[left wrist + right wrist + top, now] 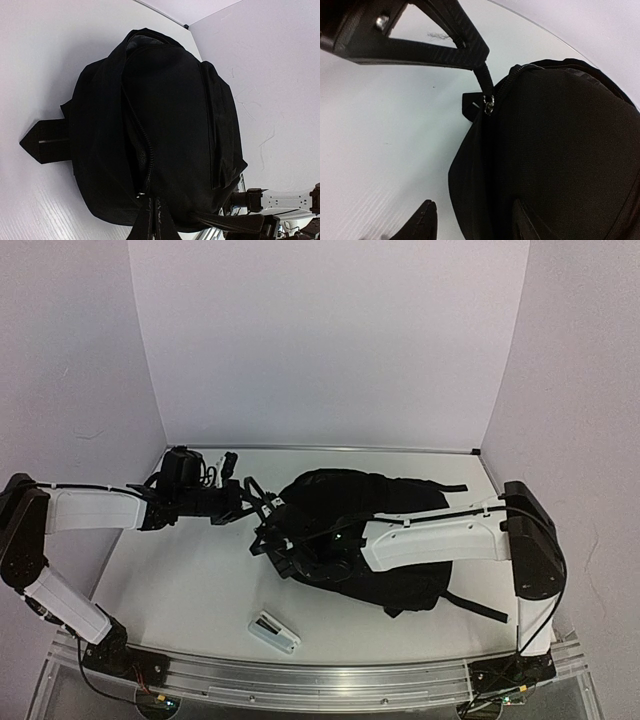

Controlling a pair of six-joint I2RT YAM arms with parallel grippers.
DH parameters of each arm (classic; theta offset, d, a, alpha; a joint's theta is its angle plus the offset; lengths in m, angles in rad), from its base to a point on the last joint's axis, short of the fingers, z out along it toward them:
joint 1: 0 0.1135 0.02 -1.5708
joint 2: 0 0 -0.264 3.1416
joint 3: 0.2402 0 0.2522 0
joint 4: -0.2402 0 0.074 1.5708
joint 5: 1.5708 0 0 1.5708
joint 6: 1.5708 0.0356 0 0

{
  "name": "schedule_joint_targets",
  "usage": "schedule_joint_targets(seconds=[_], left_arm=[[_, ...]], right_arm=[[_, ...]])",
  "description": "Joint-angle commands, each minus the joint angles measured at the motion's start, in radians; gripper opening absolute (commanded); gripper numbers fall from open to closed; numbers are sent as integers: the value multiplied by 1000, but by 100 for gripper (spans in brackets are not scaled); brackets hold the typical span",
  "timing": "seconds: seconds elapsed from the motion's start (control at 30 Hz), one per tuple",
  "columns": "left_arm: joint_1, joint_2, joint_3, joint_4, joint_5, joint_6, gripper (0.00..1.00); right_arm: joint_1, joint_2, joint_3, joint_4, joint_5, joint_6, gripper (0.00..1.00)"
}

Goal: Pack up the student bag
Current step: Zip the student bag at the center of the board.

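Note:
The student bag [375, 535] is a large black backpack lying flat mid-table; its zipper [145, 145] runs along the main compartment. My left gripper [258, 508] reaches in from the left and is shut on the black zipper pull [485, 77], just above the metal slider [489, 105]. In the left wrist view its fingertips [152, 220] meet at the bag's near end. My right gripper [472, 222] is open and straddles the bag's side edge: one finger [422, 220] stands over bare table, the other [525, 220] over the fabric. In the top view it sits at the bag's left end [272, 545].
A small white flat object [273, 631] lies near the front edge, left of centre. A strap [475, 605] trails off the bag to the right. White walls close the table on three sides. A metal rail [320, 675] runs along the front.

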Motion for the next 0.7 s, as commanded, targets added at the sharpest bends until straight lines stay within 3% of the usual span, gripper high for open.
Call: schedule_joint_targets(seconds=[0.0,0.03,0.07,0.17,0.67], left_arm=[[3,-42,-2,23,-11,-4,0],[3,-45,-3,23,-12,-3,0],[3,-46,-3,20,-14,-2,0],[3,-53,-3,14,-25,-2,0],[5,-31,34,11,-57,1,0]], right_arm=[[-18,29,37,-26,74,4,37],[-18,30,37,-26,87,7,32],[-19,30,36,-26,91,9,15],[-19,8,20,-21,67,7,0],[-16,-261,-329,150,-253,-7,0]])
